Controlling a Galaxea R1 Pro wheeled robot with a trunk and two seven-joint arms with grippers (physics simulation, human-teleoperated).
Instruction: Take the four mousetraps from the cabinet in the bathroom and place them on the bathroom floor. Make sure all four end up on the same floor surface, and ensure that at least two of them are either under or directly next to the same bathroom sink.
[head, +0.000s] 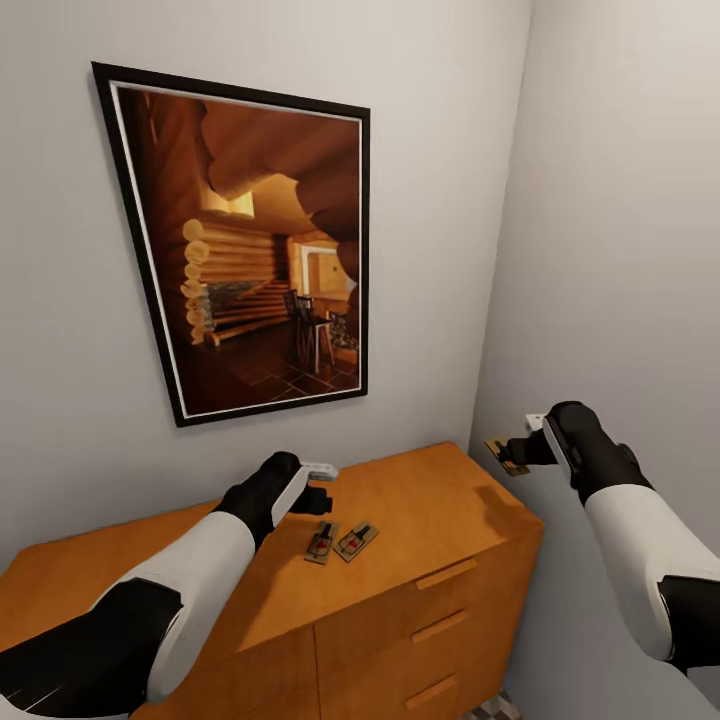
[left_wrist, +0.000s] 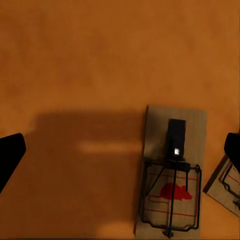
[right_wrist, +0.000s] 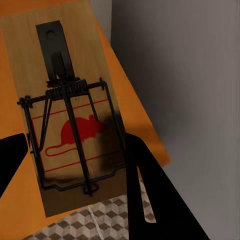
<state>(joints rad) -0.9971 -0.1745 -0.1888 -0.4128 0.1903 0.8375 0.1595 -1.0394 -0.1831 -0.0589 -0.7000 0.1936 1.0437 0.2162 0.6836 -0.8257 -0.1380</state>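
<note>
Right claw (head: 512, 452) clenched on small brown wooden mousetrap (head: 499, 451), held off cabinet's edge | left claw (head: 318, 487) released, hovering over two mousetraps (head: 338, 541) on orange-brown wooden cabinet (head: 440, 500) | step: carry-off | next: lower trap to cube-patterned floor tiles (right_wrist: 90, 220).

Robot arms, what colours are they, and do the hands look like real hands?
Each arm is glossy white with black sections at the elbow and wrist. The left gripper and right gripper are not real hands: each is a black block with a small white part, ending in two flat black fingers.
</note>
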